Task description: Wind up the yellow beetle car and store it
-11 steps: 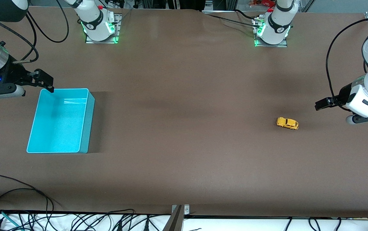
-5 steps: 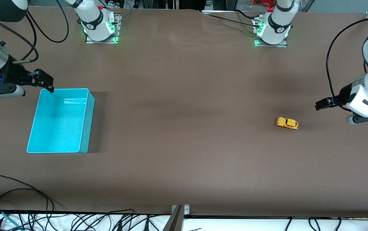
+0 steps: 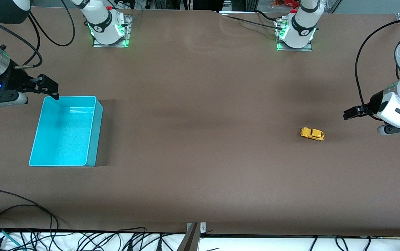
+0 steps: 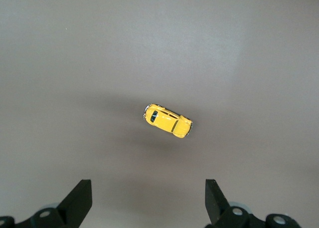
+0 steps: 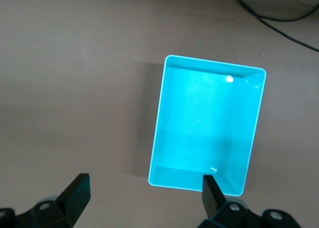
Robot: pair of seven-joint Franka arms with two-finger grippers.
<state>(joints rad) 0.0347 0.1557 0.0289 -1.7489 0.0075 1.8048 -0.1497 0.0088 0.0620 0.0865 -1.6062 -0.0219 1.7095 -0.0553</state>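
While both arms wait, the tiny rounded yellow beetle car (image 3: 312, 134) rests on the brown table (image 3: 200, 139) toward the left arm's end.

Its long axis runs roughly along the table's length, tilted slightly; which end is the nose cannot be told. The turquoise rectangular plastic bin (image 3: 66, 130), holding nothing, stands at the right arm's end. The left gripper (image 3: 351, 113) hangs over bare table beside the car, fingers (image 4: 79, 200) spread; its wrist view shows the car's dark windows. The right gripper (image 3: 48, 87) hovers at the bin's corner, fingers (image 5: 75, 190) spread.
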